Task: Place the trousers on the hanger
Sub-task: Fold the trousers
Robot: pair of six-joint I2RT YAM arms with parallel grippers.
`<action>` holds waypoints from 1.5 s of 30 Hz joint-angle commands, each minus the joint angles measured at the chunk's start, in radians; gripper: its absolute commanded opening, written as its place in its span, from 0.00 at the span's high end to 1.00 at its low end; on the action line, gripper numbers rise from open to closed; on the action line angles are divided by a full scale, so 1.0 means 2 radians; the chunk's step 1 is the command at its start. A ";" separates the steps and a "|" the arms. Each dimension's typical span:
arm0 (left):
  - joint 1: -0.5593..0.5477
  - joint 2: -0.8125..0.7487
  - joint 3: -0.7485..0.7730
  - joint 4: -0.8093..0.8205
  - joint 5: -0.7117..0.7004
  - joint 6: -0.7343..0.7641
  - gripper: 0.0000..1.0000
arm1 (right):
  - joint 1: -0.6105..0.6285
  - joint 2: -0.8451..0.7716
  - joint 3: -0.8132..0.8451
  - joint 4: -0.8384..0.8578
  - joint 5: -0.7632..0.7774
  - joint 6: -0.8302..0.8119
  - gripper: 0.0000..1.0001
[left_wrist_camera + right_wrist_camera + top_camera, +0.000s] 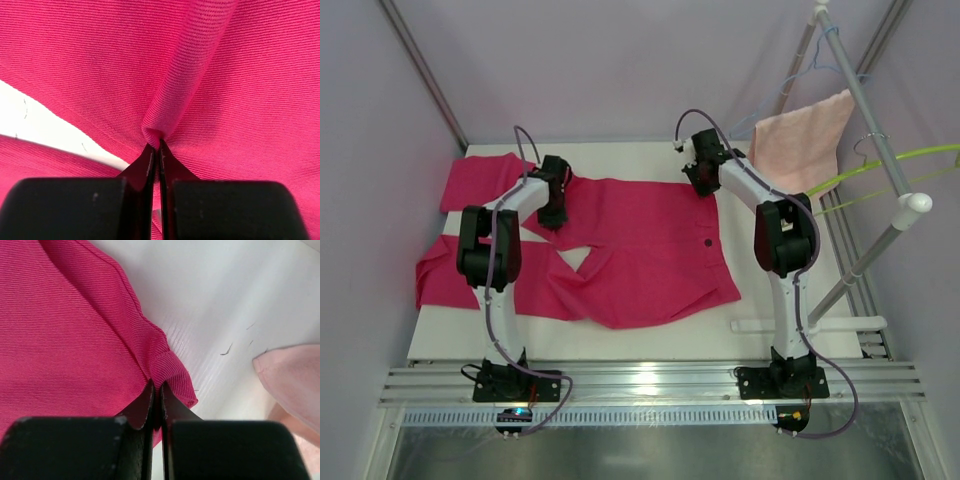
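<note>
Left gripper [159, 145]: black fingers pinched tight on a raised ridge of the trousers [100, 60], a bright magenta cloth with a fine ribbed weave.
Right gripper [157, 386]: clenched on a folded corner at the hemmed edge of the same cloth, just beside bare table [225, 300].
Trousers: spread mostly flat over the table, legs running off to the left edge, with a small dark button [706, 243] near the right side.
Table: smooth white board with faint scuffs.
Towel [805, 140]: soft, pale salmon, draped on the rack [865, 110] at the far right, near the right gripper.
Hanger [930, 152]: thin, lime-green, with a curved bar, at the rack beyond the towel, well apart from the trousers and both grippers.
Blue wire hanger [810, 75]: thin, high on the rack above the towel.
Room: pale lilac walls [600, 60]; a ribbed metal rail [650, 385] at the near edge carries the arm bases.
</note>
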 commanded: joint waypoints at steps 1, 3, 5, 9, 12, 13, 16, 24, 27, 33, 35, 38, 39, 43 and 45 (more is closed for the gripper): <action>-0.003 -0.017 0.024 0.013 0.038 -0.015 1.00 | 0.018 -0.055 -0.032 0.039 0.087 0.024 0.96; -0.009 -0.014 0.032 0.010 0.049 -0.023 1.00 | 0.018 -0.076 -0.044 0.039 0.104 0.034 0.96; -0.020 -0.007 0.040 0.014 0.068 -0.032 0.99 | 0.022 -0.094 -0.070 0.046 0.135 0.040 0.96; -0.054 0.004 0.061 0.024 0.089 -0.048 0.99 | 0.038 -0.161 -0.129 0.063 0.231 0.054 0.96; -0.064 0.007 0.065 0.048 0.114 -0.082 0.93 | 0.040 -0.198 -0.144 0.040 0.249 0.102 0.96; -0.067 0.007 0.065 0.054 0.136 -0.087 0.90 | 0.042 -0.207 -0.163 0.041 0.243 0.107 0.96; -0.074 0.007 0.078 0.056 0.150 -0.097 0.80 | 0.059 -0.234 -0.206 0.059 0.238 0.107 0.96; -0.053 -0.030 0.154 0.026 0.078 -0.097 0.39 | 0.091 -0.255 -0.252 0.049 0.231 0.123 0.96; -0.019 -0.019 0.183 0.007 0.010 -0.080 0.39 | 0.097 -0.269 -0.259 0.040 0.209 0.134 0.96; 0.056 0.065 0.271 -0.052 -0.042 -0.058 0.48 | 0.104 -0.304 -0.279 0.034 0.184 0.139 0.96; 0.082 0.090 0.282 -0.062 -0.031 -0.064 0.50 | 0.103 -0.310 -0.280 0.029 0.185 0.139 0.96; 0.101 0.114 0.288 -0.069 -0.015 -0.076 0.52 | 0.104 -0.314 -0.283 0.023 0.196 0.149 0.96; 0.101 0.118 0.287 -0.071 -0.008 -0.078 0.52 | 0.103 -0.313 -0.283 0.020 0.207 0.151 0.96; 0.101 0.137 0.269 -0.067 0.025 -0.100 0.55 | 0.101 -0.310 -0.281 0.002 0.257 0.168 0.96; 0.100 0.146 0.256 -0.063 0.042 -0.107 0.56 | 0.090 -0.308 -0.275 -0.020 0.279 0.180 0.96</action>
